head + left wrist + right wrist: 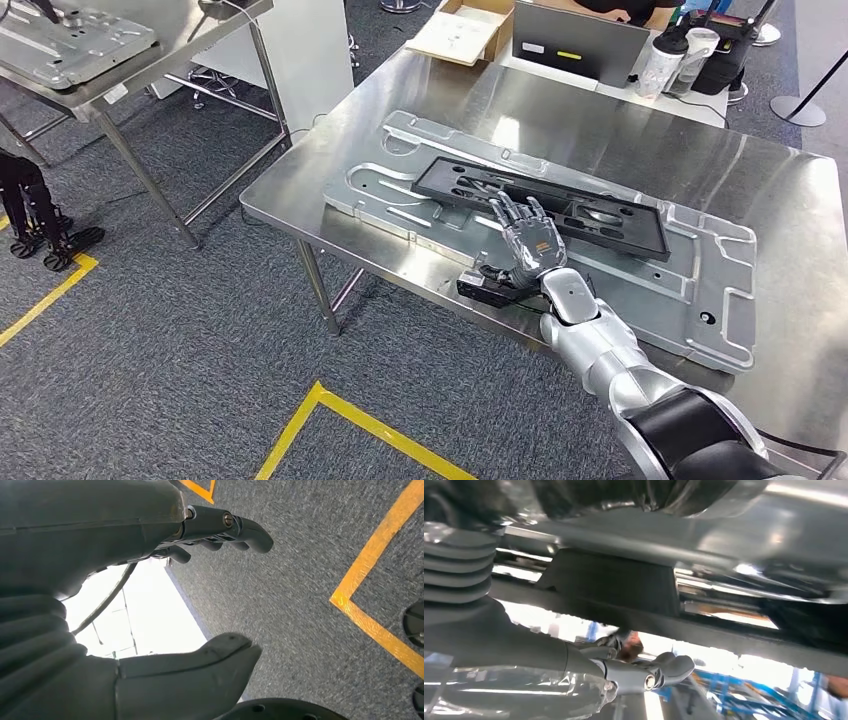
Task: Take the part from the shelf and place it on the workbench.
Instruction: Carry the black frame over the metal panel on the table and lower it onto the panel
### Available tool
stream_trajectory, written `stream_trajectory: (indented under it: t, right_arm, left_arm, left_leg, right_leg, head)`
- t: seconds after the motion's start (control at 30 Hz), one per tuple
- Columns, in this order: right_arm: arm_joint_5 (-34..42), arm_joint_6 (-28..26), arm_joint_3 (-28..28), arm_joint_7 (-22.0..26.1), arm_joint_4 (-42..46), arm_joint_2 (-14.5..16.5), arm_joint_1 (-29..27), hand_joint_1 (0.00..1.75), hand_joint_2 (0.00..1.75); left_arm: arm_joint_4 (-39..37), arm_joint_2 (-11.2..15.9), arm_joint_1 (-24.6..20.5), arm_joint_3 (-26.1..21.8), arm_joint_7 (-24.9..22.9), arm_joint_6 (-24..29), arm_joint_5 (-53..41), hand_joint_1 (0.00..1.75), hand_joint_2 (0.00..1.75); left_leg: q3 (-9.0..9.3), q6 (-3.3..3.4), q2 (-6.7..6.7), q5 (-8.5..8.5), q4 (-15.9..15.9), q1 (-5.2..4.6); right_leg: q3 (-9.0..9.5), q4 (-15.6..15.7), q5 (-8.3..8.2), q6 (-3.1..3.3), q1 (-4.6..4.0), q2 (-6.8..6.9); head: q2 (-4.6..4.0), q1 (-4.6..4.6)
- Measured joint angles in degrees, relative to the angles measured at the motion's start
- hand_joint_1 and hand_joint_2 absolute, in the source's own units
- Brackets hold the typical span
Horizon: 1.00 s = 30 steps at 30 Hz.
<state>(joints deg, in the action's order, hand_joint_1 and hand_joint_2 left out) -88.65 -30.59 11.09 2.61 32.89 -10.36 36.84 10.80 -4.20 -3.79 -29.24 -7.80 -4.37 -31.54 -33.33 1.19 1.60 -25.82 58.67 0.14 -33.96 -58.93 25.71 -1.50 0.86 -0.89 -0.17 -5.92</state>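
A broad stainless-steel workbench (560,120) carries a large pale stamped-metal panel (690,280) and, lying on that panel, the long black rectangular plastic frame part (590,215), seated flat just ahead of the robot's right hand (528,240). That hand is spread wide and flat, palm down, fingers apart and reaching over the near edge of the black part; whether the fingertips touch it cannot be told from above, and it grips nothing. Judged from this, the part is already on the bench and the step in hand is the release: the hand does best to lift straight up and back toward the robot, fingers held apart, so that nothing drags the part off the panel beneath it. The head view gives the whole layout, including a second steel table (150,60) bearing a similar metal panel well off to the hand's left, and a cardboard box (462,32) and laptop (580,45) far beyond the fingertips. The right wrist view, turned over and blurred, adds what the head view cannot: a low look past the thumb (669,667) at the dark underside edge of the part against the bright metal. The left wrist view shows the left hand (150,595) hanging over grey carpet (300,590) crossed by yellow floor tape (370,575), fingers loosely apart and holding nothing.
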Motion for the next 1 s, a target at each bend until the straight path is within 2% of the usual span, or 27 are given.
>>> stream_trajectory:
  t: [0.2, 0.33, 0.77, 0.97, 1.0]
  right_arm:
    - [7.9, 7.0, 0.8, 3.4, 10.4, -2.5, 3.1, 0.00, 0.00]
    - [9.6, 9.6, 1.2, 4.1, 16.4, -4.3, 5.5, 0.00, 0.00]
    - [9.0, 10.0, 4.7, 2.8, 22.1, -5.6, 5.9, 0.00, 0.00]
    - [8.4, 8.8, 6.8, 2.7, 22.2, -4.5, 5.0, 0.00, 0.00]
    - [8.2, 8.7, 7.1, 2.6, 22.2, -4.2, 4.8, 0.00, 0.00]
  left_arm:
    - [0.0, 0.0, 0.1, -1.1, 0.0, 0.0, -0.7, 0.00, 0.00]
    - [0.0, 0.0, 0.1, -1.7, 0.0, 0.0, -0.9, 0.00, 0.00]
    - [0.0, 0.0, 0.1, -2.8, 0.1, -0.2, -1.9, 0.00, 0.00]
    - [0.0, 0.0, 0.0, -3.0, 0.1, -0.2, -2.1, 0.00, 0.00]
    - [0.0, 0.0, 0.0, -3.0, 0.1, -0.1, -2.2, 0.00, 0.00]
  left_leg:
    - [-0.25, 0.02, -0.02, 0.02, 0.0, -0.04]
    - [-0.27, 0.04, -0.03, 0.01, 0.0, -0.08]
    - [-0.36, 0.07, -0.09, -0.01, 0.0, -0.13]
    - [-0.37, 0.07, -0.10, -0.01, 0.0, -0.13]
    - [-0.45, 0.22, -0.10, -0.07, 0.1, -0.23]
  right_leg:
    - [-0.24, 0.0, -0.02, -0.02, 0.19, 0.02]
    - [-0.26, 0.0, -0.02, -0.03, 0.25, 0.05]
    - [-0.29, 0.0, -0.01, -0.04, 0.29, 0.16]
    - [-0.30, 0.0, -0.01, -0.04, 0.28, 0.16]
    - [-0.26, 0.2, -0.09, -0.19, 0.44, 0.18]
  head:
    - [0.00, -0.01]
    - [0.00, -0.01]
    - [0.00, -0.01]
    - [0.00, -0.01]
    - [0.00, 0.00]
